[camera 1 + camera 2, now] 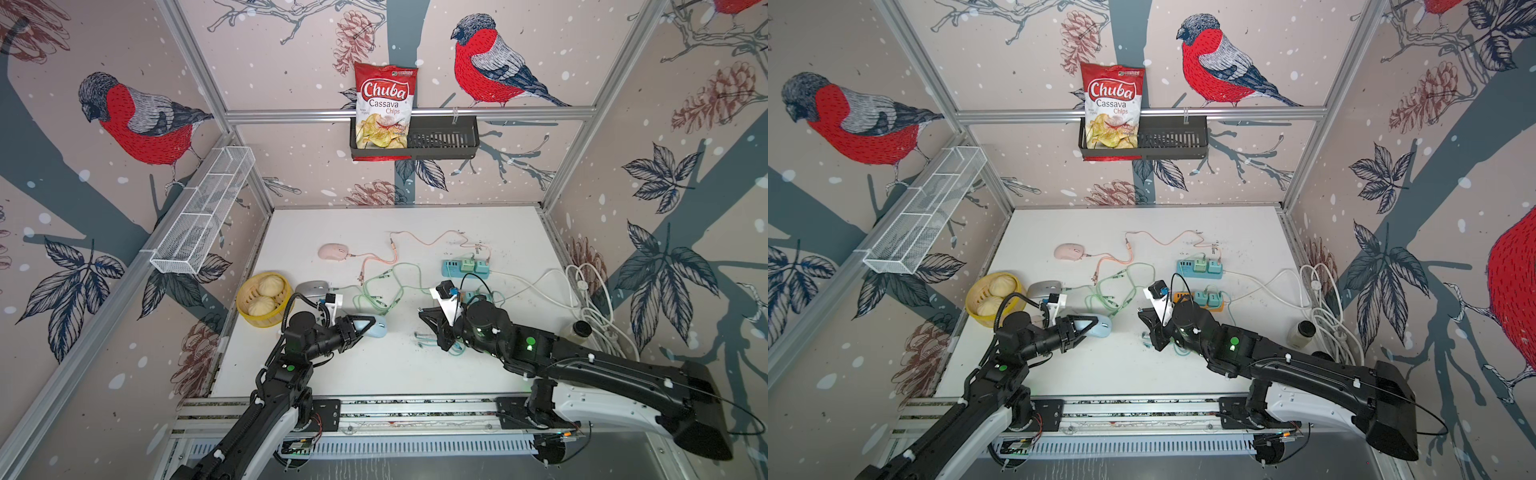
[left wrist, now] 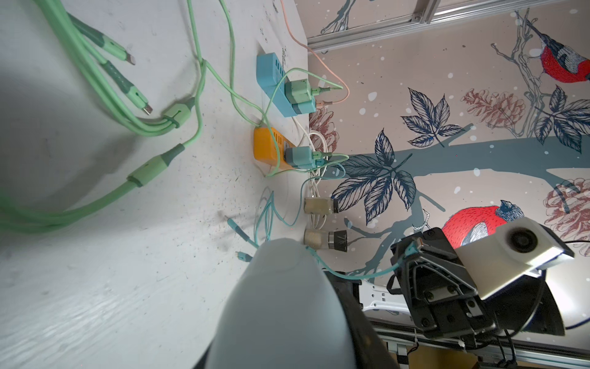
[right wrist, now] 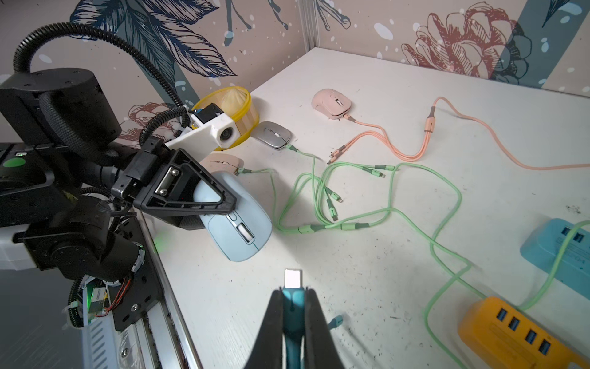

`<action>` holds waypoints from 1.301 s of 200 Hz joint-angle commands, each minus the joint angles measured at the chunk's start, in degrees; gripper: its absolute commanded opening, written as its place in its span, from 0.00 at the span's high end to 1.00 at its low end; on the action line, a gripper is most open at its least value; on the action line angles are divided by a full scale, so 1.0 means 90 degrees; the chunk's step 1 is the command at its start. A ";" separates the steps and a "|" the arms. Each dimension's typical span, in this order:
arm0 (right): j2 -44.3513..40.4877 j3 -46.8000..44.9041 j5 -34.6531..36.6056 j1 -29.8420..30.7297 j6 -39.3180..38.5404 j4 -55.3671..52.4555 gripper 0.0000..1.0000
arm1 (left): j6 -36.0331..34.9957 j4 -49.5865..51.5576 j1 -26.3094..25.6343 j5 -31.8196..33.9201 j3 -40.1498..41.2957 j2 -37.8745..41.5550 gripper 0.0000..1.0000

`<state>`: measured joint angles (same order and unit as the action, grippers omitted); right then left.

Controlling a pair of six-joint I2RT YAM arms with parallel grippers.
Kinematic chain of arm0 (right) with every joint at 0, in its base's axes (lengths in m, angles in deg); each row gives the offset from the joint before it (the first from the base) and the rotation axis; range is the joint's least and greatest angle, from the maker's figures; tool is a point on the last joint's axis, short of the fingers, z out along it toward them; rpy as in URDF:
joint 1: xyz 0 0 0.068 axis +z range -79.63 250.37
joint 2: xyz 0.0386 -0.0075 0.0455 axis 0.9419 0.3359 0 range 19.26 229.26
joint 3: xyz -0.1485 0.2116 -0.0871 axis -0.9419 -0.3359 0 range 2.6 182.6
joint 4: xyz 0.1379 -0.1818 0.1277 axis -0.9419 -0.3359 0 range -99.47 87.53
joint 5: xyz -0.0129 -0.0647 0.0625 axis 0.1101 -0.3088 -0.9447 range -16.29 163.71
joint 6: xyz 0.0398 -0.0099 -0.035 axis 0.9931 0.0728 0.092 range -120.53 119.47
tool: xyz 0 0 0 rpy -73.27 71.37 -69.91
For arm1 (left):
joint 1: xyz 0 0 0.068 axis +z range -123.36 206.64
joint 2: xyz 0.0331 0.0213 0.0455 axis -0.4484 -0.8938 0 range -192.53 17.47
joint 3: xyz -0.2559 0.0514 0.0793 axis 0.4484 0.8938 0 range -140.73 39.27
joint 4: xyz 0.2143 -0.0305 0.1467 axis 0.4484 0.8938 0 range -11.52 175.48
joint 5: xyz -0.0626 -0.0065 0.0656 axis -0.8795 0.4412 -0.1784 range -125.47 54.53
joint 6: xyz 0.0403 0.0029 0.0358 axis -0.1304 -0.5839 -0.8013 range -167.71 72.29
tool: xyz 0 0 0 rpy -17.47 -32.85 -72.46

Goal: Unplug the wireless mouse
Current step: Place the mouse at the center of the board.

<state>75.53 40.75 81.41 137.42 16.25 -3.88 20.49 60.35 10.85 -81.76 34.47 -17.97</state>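
White table, bird-papered walls. Left gripper: clamped round blue mouse. Right gripper: pinching teal plug (metal tip bare, clear of the mouse).

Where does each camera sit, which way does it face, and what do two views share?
Both top views: high on the robot's side, looking down at the table; left arm, right arm, left hand, right hand show.
Left wrist: on the left arm, facing over the held blue mouse toward the orange strip; the right hand shows.
Right wrist: on the right arm, facing past its fingers, shut on a teal plug, toward the left hand.
Shared: both wrist views show the blue mouse.
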 commanded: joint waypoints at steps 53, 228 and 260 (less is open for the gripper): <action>0.0460 0.0462 0.0908 0.0138 -0.0200 0.0169 1.00 | -0.0557 -0.0338 0.0003 0.0166 0.0214 -0.0238 1.00; 0.1770 0.0936 -0.0226 -0.0506 -0.1437 0.0712 1.00 | -0.0066 0.4397 -0.0400 0.3178 0.0357 0.1761 1.00; 0.1756 0.0840 -0.0288 -0.0496 -0.1468 0.0669 1.00 | 0.0166 0.4836 -0.0386 0.3271 0.0569 0.2489 1.00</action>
<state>91.73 48.64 79.56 132.94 3.94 0.66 19.55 83.71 7.31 -54.96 37.23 1.31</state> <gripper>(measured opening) 0.114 0.406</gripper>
